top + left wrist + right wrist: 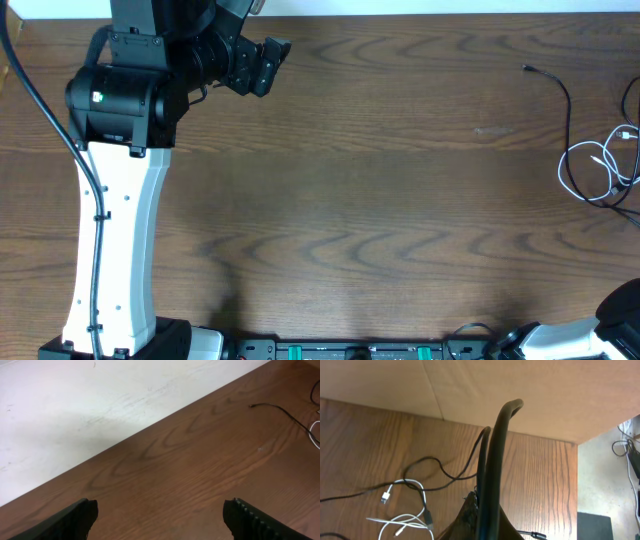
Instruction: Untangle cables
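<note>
Left gripper [262, 65] sits over the far left corner of the table [380, 200], jaws wide apart, nothing between them; its wrist view shows both fingers [75, 520] low in frame with only bare wood between. Right gripper [501, 417] is closed, fingers pressed together, a black cable pinched between them. Right arm [625, 315] is only partly in the overhead view, at the near right corner. The cables are all at the right edge of the table, well apart from the left gripper. Black cable [569, 105]: plug end lies free toward the far side, cord curves back toward the near side into the bundle. White cable [562, 170] lies in loose loops there, crossing the black one. In the right wrist view the black cable snakes in from the left, loops by the white one, then runs up to the closed fingers, which pinch it. White plug [385, 495] lies free on the wood beside that loop
</note>
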Available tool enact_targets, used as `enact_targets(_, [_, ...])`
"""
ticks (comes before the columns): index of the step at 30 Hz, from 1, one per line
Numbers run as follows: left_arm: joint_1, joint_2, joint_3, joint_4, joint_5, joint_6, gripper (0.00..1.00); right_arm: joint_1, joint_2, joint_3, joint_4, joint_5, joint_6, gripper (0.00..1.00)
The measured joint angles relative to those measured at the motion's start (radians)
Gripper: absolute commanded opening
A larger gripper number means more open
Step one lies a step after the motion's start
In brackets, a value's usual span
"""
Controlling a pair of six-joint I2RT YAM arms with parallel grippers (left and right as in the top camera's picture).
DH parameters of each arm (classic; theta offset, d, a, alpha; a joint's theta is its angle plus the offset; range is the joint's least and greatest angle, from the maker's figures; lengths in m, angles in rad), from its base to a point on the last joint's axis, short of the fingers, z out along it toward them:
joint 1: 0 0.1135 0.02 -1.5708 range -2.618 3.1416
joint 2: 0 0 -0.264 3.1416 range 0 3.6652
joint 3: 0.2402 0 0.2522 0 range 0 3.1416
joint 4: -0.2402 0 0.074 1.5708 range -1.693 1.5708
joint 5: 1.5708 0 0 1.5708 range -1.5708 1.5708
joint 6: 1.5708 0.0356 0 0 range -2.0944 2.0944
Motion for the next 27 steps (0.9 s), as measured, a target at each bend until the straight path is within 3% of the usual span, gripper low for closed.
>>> enact_targets(9, [0.0,0.0,0.0,0.0,0.0,0.003,0.85,0.0,0.025,-0.01,-0.012,-0.023,0.003,0.01])
enact_targets(27, [0.0,0.0,0.0,0.0,0.0,0.007,0.85,0.066,0.245,-0.013,-0.023,-0.175,-0.085,0.01])
